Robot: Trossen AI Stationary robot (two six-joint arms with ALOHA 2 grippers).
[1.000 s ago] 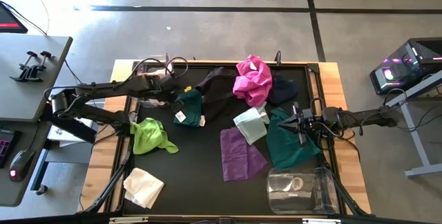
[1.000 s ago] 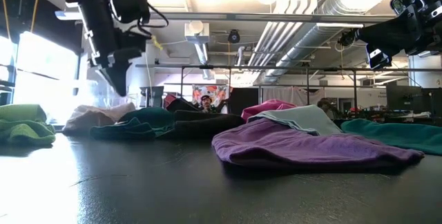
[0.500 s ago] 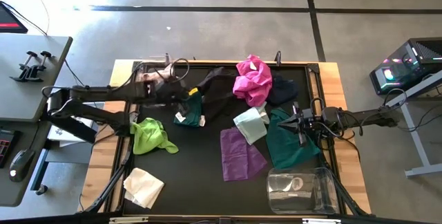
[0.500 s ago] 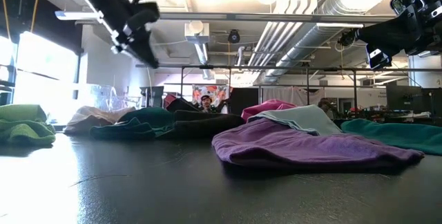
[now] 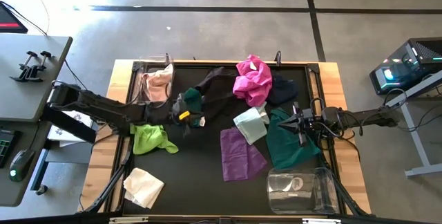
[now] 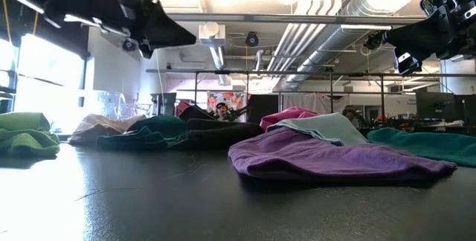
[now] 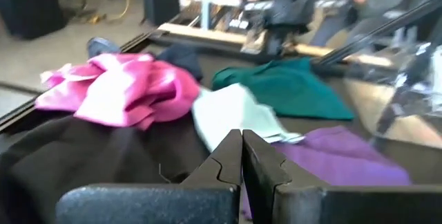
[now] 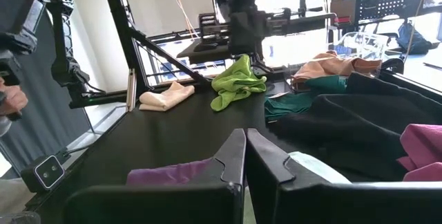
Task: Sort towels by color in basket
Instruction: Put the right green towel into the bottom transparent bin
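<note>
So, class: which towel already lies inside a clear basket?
The peach towel, in the clear basket at the table's far left corner; every other towel lies on the black mat.

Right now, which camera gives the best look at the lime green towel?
The high view: the lime green towel lies fully visible, crumpled at the mat's left. The right wrist view shows it far off; the low view catches only an edge-on lump; the left wrist view misses it.

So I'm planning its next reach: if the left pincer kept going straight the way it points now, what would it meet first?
Probably the pale mint towel, dead ahead of the shut left pincer, with the purple towel beside it; depth is hard to judge.
</note>
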